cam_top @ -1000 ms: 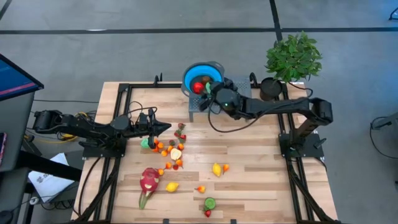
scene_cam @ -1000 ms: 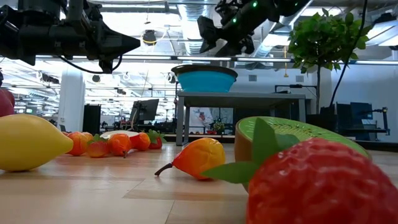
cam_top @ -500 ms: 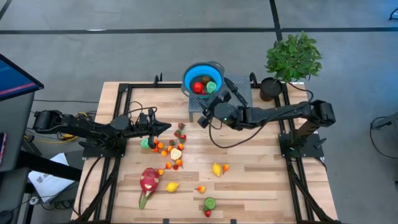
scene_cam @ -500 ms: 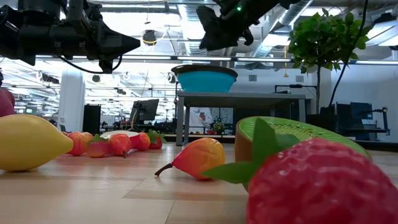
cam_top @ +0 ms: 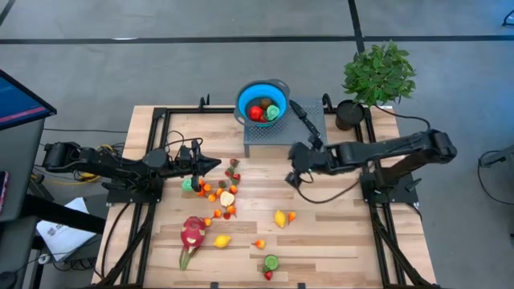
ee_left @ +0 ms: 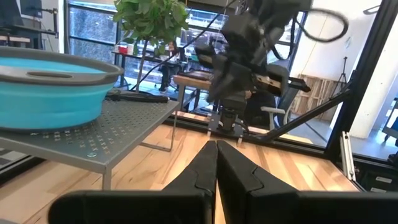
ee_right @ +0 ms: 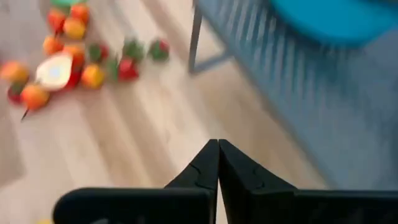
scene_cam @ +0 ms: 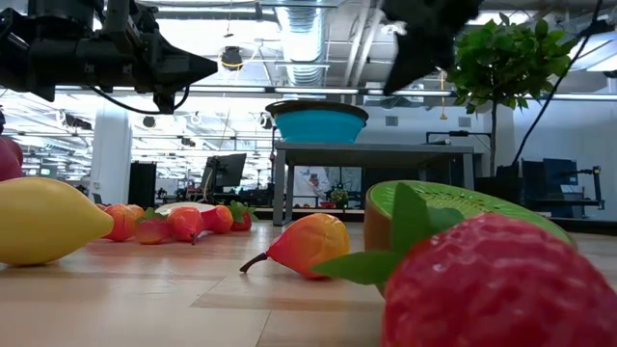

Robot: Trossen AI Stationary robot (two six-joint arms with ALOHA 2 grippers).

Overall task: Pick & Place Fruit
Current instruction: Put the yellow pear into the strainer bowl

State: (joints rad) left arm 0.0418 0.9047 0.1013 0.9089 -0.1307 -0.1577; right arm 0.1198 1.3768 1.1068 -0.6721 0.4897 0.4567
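Wood-plank table (cam_top: 337,233) strewn with fruit (cam_top: 218,195) — both grippers (cam_top: 215,164) (cam_top: 294,175) closed, empty; open office behind.

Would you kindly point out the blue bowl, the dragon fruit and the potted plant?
blue bowl (cam_top: 243,99), high view, on its left rim.
dragon fruit (cam_top: 193,233), high view, on its pink-red body.
potted plant (cam_top: 379,72), high view, on its leaves.

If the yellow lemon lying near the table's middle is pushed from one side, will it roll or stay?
The lemon looks rounded with pointed ends, so it would probably roll or spin. Its smooth skin may slip between closing fingers. It seems a light toy.
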